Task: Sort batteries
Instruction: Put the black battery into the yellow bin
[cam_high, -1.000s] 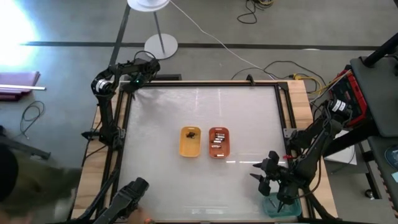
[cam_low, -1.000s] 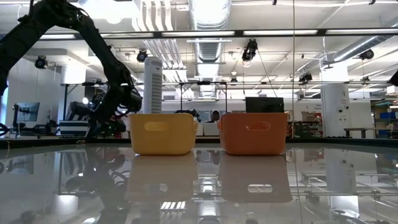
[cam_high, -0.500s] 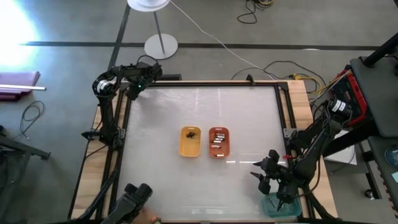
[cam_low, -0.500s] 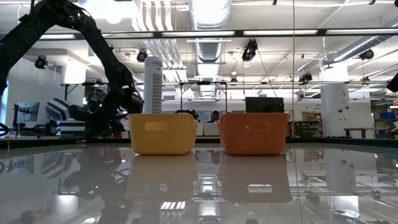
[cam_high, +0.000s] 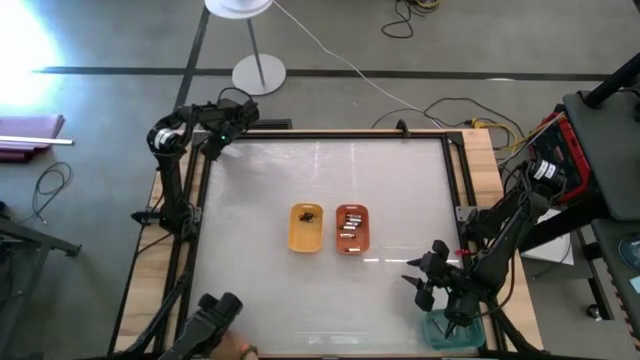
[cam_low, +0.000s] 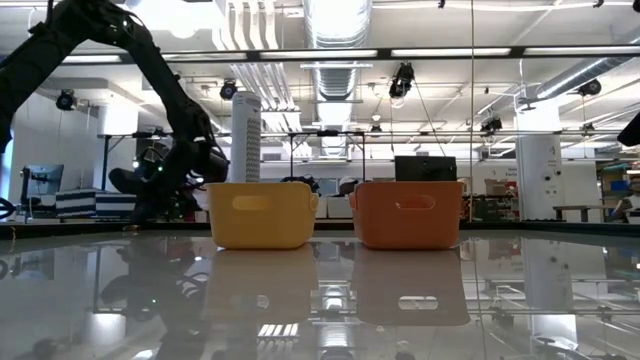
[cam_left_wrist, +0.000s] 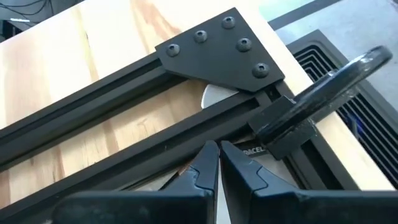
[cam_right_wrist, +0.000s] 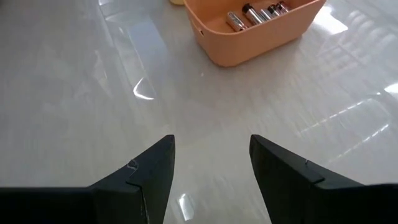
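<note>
Orange and yellow plastic hold nearly everything that matters here. The batteries (cam_right_wrist: 260, 12) lie in the orange tray (cam_high: 352, 229), several silvery ones side by side, while a few dark ones sit in the yellow tray (cam_high: 306, 227) just beside it at the middle of the table (cam_high: 260, 190).

The right gripper (cam_right_wrist: 211, 163) hangs over bare tabletop near the table's front right corner, its two fingers spread wide and empty. From it, the orange tray lies straight ahead, and the batteries inside appear to lie across the tray's short width, though they are small enough that I can't be sure of each one. A teal tray (cam_high: 452, 331) sits beside this arm at the table edge; whether any batteries are left in it I cannot tell.

The left gripper (cam_left_wrist: 218, 163) is parked off at the far left corner over the black frame (cam_left_wrist: 211, 46), fingers pressed together on nothing.

The right arm is clearly nearer the trays, so any further reach would fall to it.
</note>
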